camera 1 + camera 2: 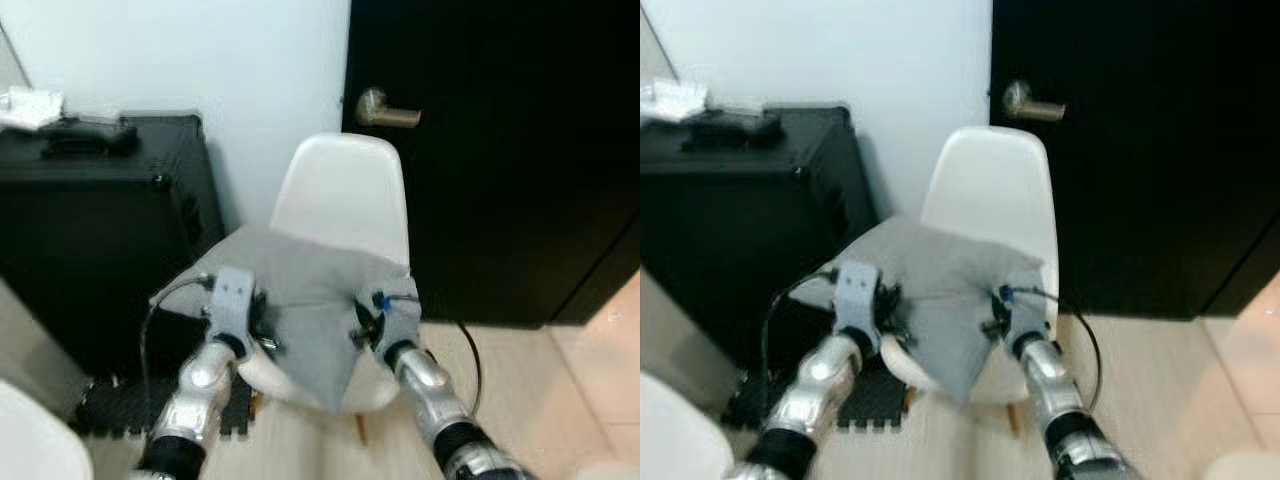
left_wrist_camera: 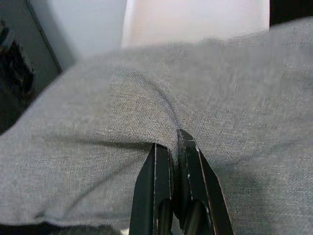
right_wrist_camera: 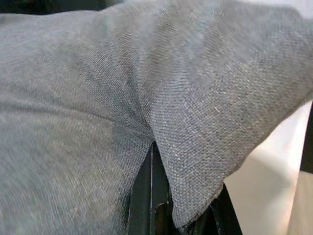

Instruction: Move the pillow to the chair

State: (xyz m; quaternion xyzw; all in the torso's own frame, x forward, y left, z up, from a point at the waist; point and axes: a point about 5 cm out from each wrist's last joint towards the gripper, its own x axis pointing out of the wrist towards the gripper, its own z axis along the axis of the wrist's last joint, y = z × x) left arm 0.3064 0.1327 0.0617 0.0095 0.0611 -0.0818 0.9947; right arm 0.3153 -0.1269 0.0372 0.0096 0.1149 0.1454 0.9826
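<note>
A grey fabric pillow is held in the air above the seat of a white shell chair, its near corner drooping over the seat's front edge. My left gripper is shut on the pillow's near left side; in the left wrist view its black fingers pinch a fold of the cloth. My right gripper is shut on the near right side, and the pillow drapes over its fingers in the right wrist view.
A black case stands left of the chair with small items on top. Behind the chair are a white wall and a black door with a metal handle. A black mat lies on the light floor.
</note>
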